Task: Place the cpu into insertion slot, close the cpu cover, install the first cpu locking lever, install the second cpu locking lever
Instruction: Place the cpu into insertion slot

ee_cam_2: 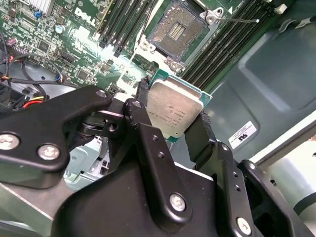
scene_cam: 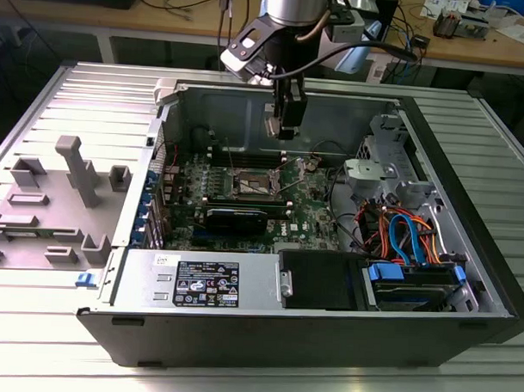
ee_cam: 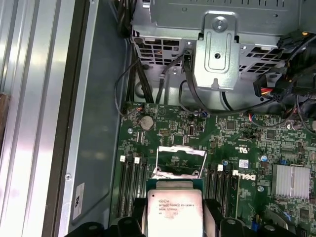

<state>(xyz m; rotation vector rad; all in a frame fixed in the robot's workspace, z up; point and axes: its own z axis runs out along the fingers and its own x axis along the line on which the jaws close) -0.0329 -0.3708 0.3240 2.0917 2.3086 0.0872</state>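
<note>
The insertion slot (ee_cam_2: 175,29) lies bare near the middle of the motherboard (scene_cam: 311,211), and its cpu cover (ee_cam: 180,149) looks swung up. Above it, slightly toward the exterior view's right, the gripper (scene_cam: 284,128) hangs clenched on two opposite edges of the cpu (ee_cam_2: 173,108). By my judgement no step is finished and all four remain.

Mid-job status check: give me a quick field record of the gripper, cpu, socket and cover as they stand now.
gripper: above the motherboard inside the open computer case, jaws shut on the cpu
cpu: held by two opposite edges, metal top facing both wrist cameras, clear of the slot
insertion slot: empty, contact field exposed
cpu cover: raised, standing open at the slot's edge
cpu placement: not yet done
</note>
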